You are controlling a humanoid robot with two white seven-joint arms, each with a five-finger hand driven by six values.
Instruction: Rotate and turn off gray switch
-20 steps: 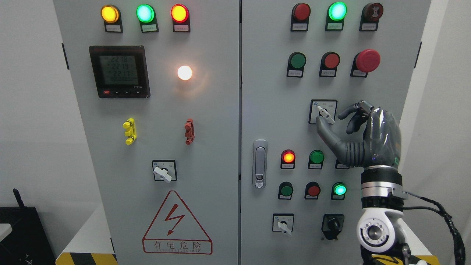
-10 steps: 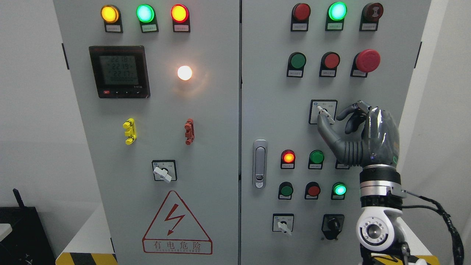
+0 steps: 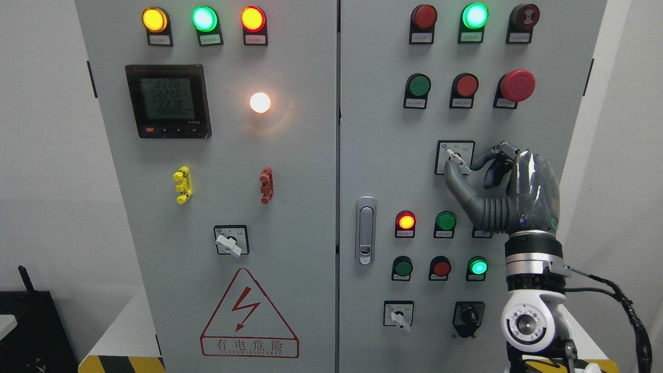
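The gray rotary switch [image 3: 452,154] sits in a black-framed plate on the right cabinet door, its white-gray lever pointing down and to the right. My right hand [image 3: 460,166] comes up from the lower right and is at the switch. The thumb [image 3: 451,176] lies against the lever's lower left side and the index finger [image 3: 479,161] curls onto its right end, so the lever is pinched between them. The other fingers are curled behind. The left hand is out of view.
Similar gray switches sit at the lower left door [image 3: 231,240] and the lower right door [image 3: 398,314]. A black key switch [image 3: 468,316], lit and unlit push buttons, a red emergency button [image 3: 517,85] and the door handle [image 3: 365,230] surround the hand.
My right hand has shifted slightly left and up toward the panel. The index finger has closed in on the lever's right end. The lever's angle looks unchanged.
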